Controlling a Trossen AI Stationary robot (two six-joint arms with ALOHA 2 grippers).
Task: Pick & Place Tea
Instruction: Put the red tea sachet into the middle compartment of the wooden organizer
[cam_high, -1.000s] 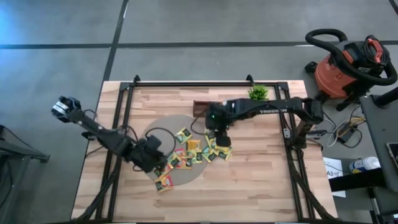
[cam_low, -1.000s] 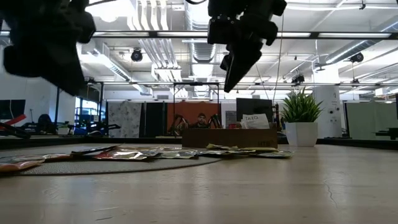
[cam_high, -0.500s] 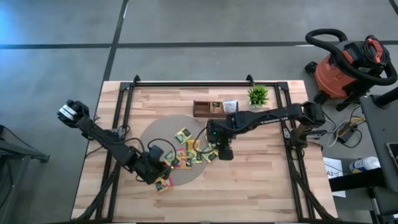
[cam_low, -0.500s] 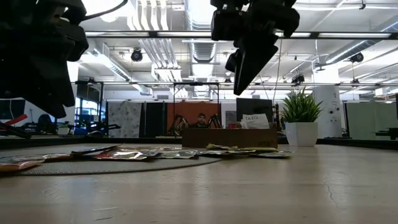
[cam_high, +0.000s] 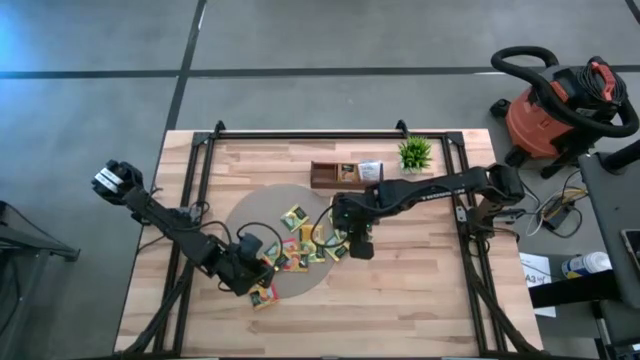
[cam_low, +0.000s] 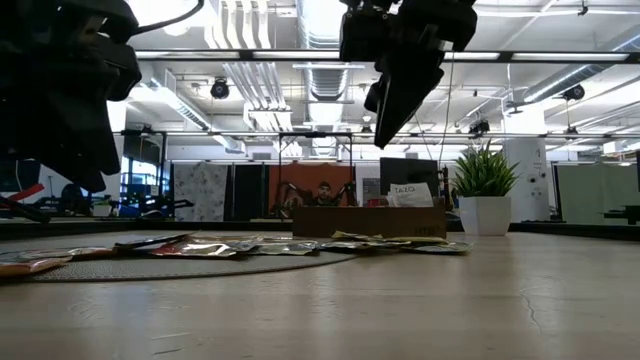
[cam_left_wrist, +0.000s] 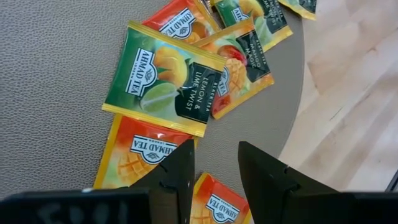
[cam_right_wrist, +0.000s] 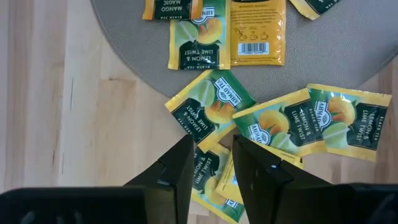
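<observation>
Several tea sachets (cam_high: 300, 245), yellow-green and orange-red, lie flat and partly overlapping on a round grey mat (cam_high: 255, 215); some lie past its edge on the wooden table. My left gripper (cam_high: 252, 272) hangs open above the mat's near side, its fingers (cam_left_wrist: 180, 171) over an orange sachet (cam_left_wrist: 146, 152) beside a green lemon-lime one (cam_left_wrist: 165, 78). My right gripper (cam_high: 358, 245) hangs well above the table (cam_low: 385, 130), open by a narrow gap (cam_right_wrist: 211, 165), over the green sachets (cam_right_wrist: 211, 102) at the mat's right edge. Both point steeply down.
A brown wooden tray (cam_high: 325, 176) with a white sachet and an orange-brown one in it and a small potted plant (cam_high: 415, 152) stand at the table's far side. Black frame rails (cam_high: 205, 180) run along the table's left, right and far edges. An orange shop vacuum (cam_high: 550, 100) stands on the floor.
My right gripper has swung toward the table's near edge, uncovering the wooden tray, and then has held still. My left gripper has gone down and toward the near edge, rolling a little, and then stopped. The sachets have not moved.
</observation>
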